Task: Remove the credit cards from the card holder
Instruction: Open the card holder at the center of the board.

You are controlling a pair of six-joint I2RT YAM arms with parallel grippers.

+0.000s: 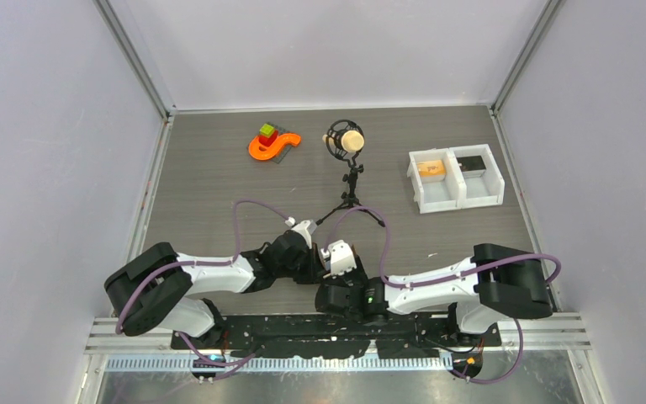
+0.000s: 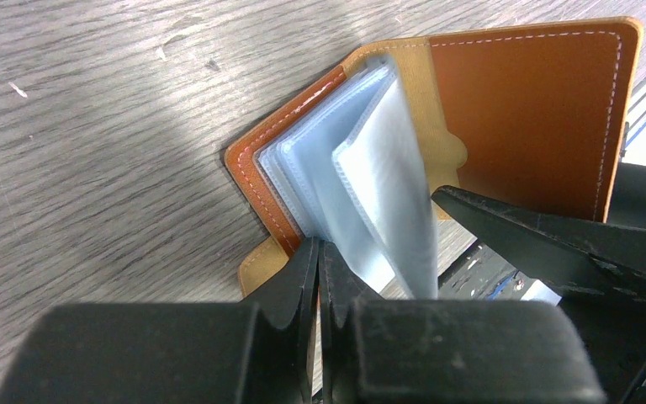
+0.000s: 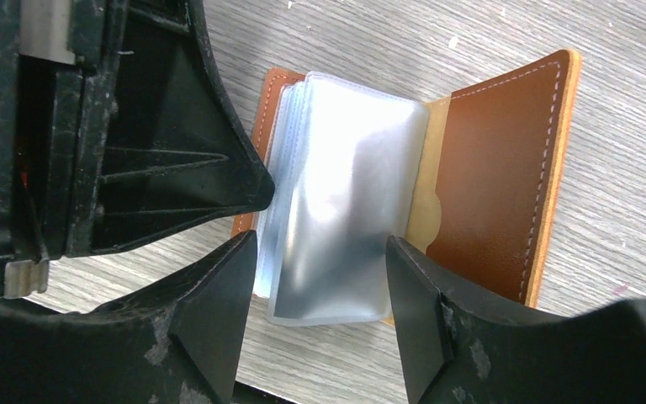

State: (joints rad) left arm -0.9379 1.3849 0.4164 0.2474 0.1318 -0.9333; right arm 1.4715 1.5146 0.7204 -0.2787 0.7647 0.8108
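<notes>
My left pincer (image 2: 317, 250) pinched an edge of the card holder (image 2: 538, 118), my right pincer (image 3: 320, 244) gaping astride its clear sleeves (image 3: 345, 194).

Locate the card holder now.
Wrist views show the card holder lying open on the table, the left end effector shut on its near edge, its clear sleeves between the right end effector's open fingers.

From above the light is even and soft, with only faint shadows on the counter (image 1: 219, 168). Through my left wrist camera a soft shadow dims the wood grain beside the card holder (image 2: 538, 118), while my left pincer (image 2: 318, 252) fills the bottom as a dark, blurred mass. In my right wrist view the clear sleeves (image 3: 345, 168) glare white, and my right pincer (image 3: 320, 244) is soft and underexposed.
</notes>
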